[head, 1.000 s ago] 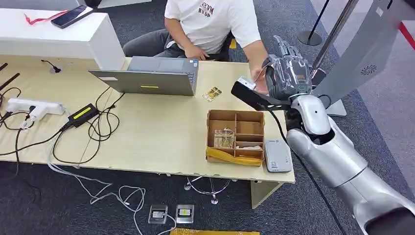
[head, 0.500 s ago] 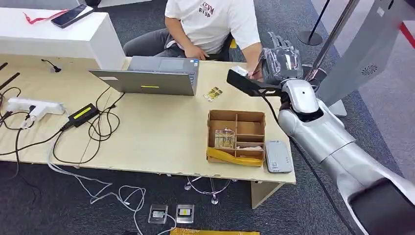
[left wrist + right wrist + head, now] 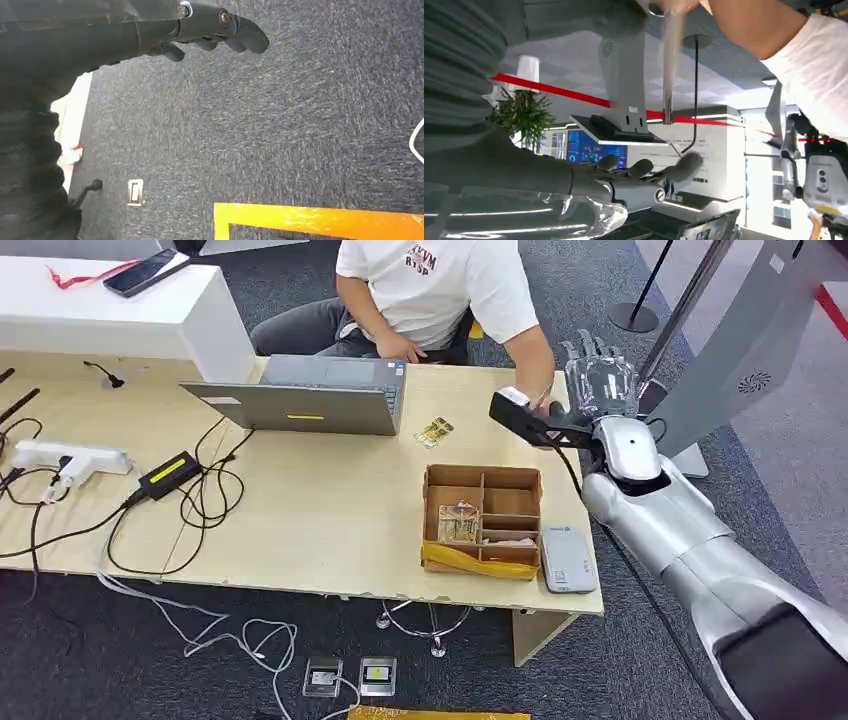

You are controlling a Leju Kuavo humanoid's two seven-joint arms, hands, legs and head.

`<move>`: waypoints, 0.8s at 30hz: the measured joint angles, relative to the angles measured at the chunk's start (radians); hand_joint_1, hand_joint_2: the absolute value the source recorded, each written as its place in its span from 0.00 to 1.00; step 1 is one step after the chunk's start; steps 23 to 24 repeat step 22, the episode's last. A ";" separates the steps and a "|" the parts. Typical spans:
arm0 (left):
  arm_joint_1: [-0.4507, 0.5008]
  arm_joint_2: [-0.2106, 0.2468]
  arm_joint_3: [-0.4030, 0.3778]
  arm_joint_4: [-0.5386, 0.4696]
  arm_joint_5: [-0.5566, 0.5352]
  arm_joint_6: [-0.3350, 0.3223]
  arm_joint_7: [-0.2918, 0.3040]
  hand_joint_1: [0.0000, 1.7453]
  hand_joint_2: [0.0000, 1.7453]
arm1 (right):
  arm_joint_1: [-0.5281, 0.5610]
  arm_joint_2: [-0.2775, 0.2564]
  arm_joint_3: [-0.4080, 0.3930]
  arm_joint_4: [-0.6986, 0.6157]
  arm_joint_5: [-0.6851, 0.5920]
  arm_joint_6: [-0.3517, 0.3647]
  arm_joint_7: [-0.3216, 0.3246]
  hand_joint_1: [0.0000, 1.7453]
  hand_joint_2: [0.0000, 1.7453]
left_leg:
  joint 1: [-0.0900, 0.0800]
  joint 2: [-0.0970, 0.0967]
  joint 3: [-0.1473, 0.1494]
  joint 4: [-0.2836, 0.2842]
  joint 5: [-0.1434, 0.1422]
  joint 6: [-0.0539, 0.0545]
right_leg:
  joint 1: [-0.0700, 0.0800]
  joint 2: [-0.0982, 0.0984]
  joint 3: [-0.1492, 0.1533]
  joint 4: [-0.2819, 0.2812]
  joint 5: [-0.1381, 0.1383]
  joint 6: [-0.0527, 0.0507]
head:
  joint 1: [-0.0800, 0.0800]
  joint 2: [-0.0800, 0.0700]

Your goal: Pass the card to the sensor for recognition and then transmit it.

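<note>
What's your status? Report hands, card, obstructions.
Left robot hand open, hanging over floor. Right robot hand open, raised beside person's hand, holding no card. Person's arm close.

Right robot hand raised, fingers spread

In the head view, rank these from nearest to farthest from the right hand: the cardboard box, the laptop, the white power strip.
Measured from the right hand:
1. Cardboard box, near the table's right end, just below the hand in the picture.
2. Laptop, mid-table, in front of the person.
3. White power strip, at the table's far left end.
</note>
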 joint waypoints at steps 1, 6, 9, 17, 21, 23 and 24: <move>0.000 0.000 0.000 0.000 0.000 0.000 0.000 0.00 1.00 | 0.000 -0.001 0.002 0.002 0.000 -0.003 0.003 0.00 1.00 | 0.000 0.000 0.000 0.000 0.000 0.000 | 0.000 0.000 0.000 0.000 0.000 0.000 | -0.001 0.000; 0.000 0.000 -0.005 0.000 -0.003 0.000 0.006 0.00 1.00 | 0.002 -0.018 0.010 0.008 0.000 -0.019 0.013 0.00 1.00 | 0.000 0.000 0.000 0.000 0.000 0.000 | 0.000 0.001 0.000 0.000 0.000 0.000 | 0.000 0.000; 0.000 0.000 -0.005 0.000 0.001 0.000 0.006 0.00 1.00 | 0.005 -0.026 0.012 0.008 0.001 -0.045 0.020 0.00 1.00 | 0.000 0.001 0.000 0.000 0.000 0.000 | 0.000 0.002 0.000 0.000 0.000 0.000 | 0.000 0.000; 0.011 0.000 -0.004 0.000 0.027 0.005 -0.007 0.00 1.00 | 0.039 -0.110 -0.016 -0.058 0.041 -0.288 0.111 0.00 1.00 | 0.000 -0.001 0.001 0.001 0.000 0.000 | 0.000 0.001 0.001 -0.001 0.000 0.000 | 0.000 0.000; 0.021 -0.003 -0.004 0.000 0.030 0.005 -0.019 0.00 1.00 | 0.110 -0.216 -0.080 -0.209 0.150 -0.368 0.196 0.00 1.00 | 0.000 0.000 0.002 0.001 -0.001 0.000 | 0.000 0.001 0.002 -0.003 0.000 0.000 | -0.001 0.000; 0.022 -0.003 -0.003 0.000 0.029 0.006 -0.020 0.00 1.00 | 0.131 -0.238 -0.095 -0.240 0.181 -0.378 0.213 0.00 1.00 | 0.000 0.000 0.002 0.001 -0.001 0.001 | 0.000 0.001 0.002 -0.003 0.000 0.000 | 0.000 0.000; 0.022 -0.003 -0.003 0.000 0.029 0.006 -0.020 0.00 1.00 | 0.131 -0.238 -0.095 -0.240 0.181 -0.378 0.213 0.00 1.00 | 0.000 0.000 0.002 0.001 -0.001 0.001 | 0.000 0.001 0.002 -0.003 0.000 0.000 | 0.000 0.000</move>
